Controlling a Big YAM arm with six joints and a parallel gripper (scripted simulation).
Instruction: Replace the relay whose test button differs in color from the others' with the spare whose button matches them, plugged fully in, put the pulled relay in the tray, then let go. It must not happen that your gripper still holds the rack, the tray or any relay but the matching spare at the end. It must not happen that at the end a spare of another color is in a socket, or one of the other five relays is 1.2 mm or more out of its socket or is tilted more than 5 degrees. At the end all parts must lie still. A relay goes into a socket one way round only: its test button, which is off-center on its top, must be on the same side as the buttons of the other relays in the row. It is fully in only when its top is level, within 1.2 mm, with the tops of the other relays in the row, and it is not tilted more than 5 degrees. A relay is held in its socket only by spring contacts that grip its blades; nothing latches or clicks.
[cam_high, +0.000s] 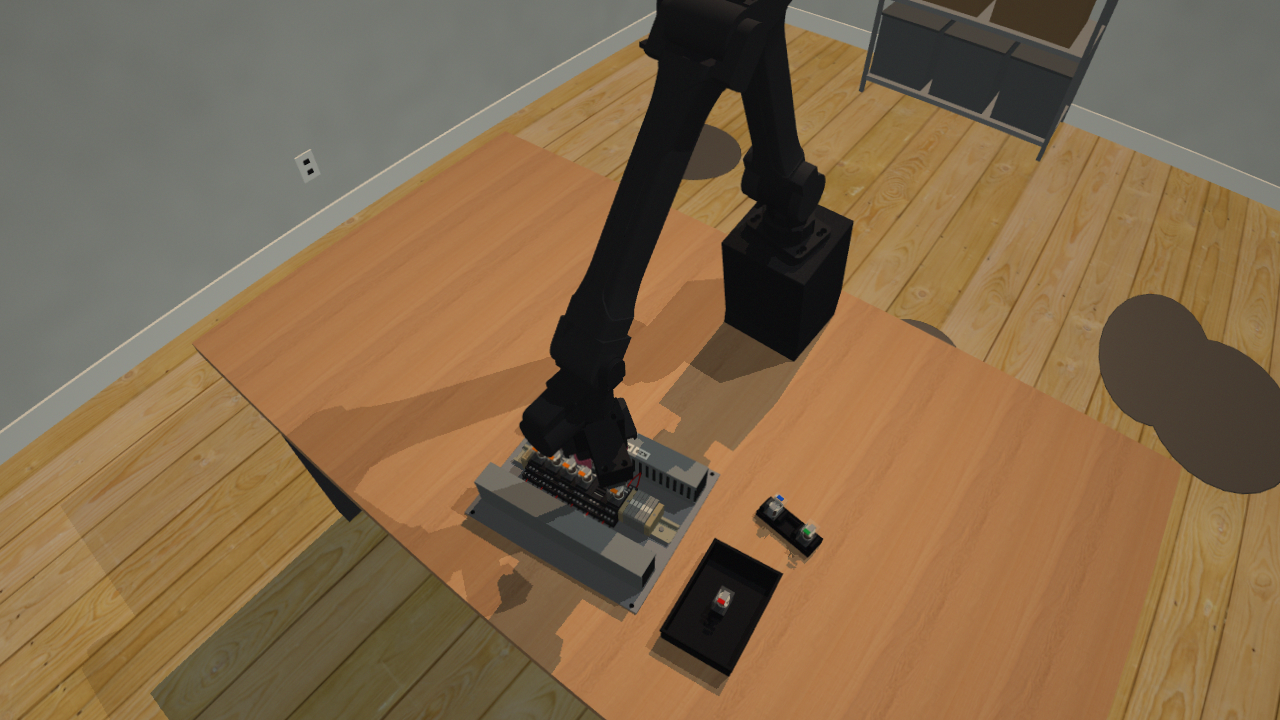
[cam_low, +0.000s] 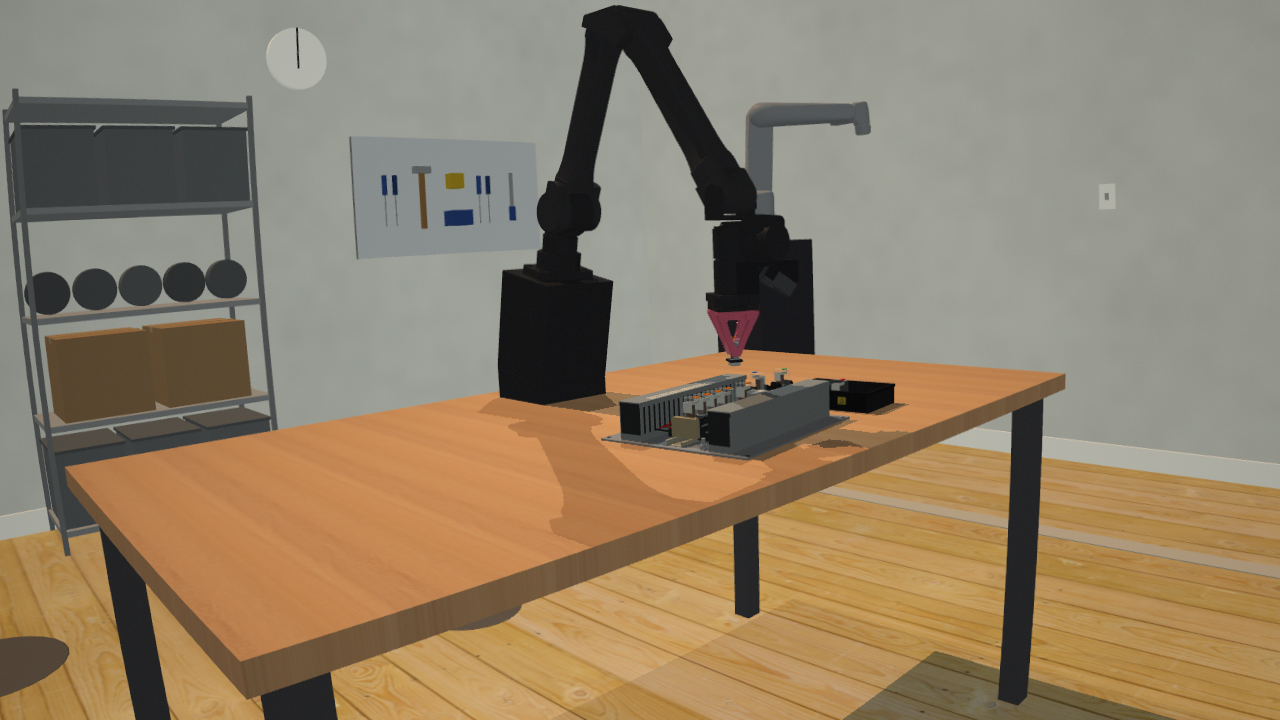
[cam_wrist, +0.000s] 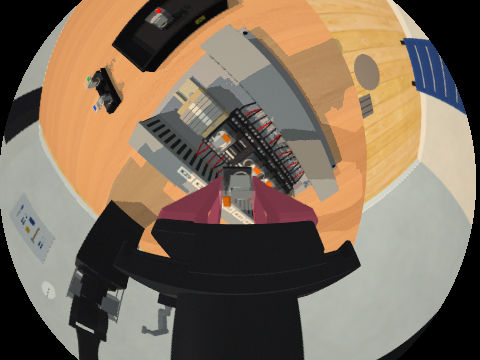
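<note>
The orange-button spare relay is above the panel, at lower centre of the wrist view, gripped by the closed fingers. The red-button relay lies in the tray. Current step: insertion. Next, apparently: rotate to match button sides, align over the open socket, press level, release.

There are one tray, one spare rack, one red-buttoned relay, one blue-buttoned relay, one green-buttoned relay, one raised orange-buttoned relay, and at least three socketed orange-buttoned relays (the rest are partly hidden, so I can't give their full count), plus one wall clock.
</note>
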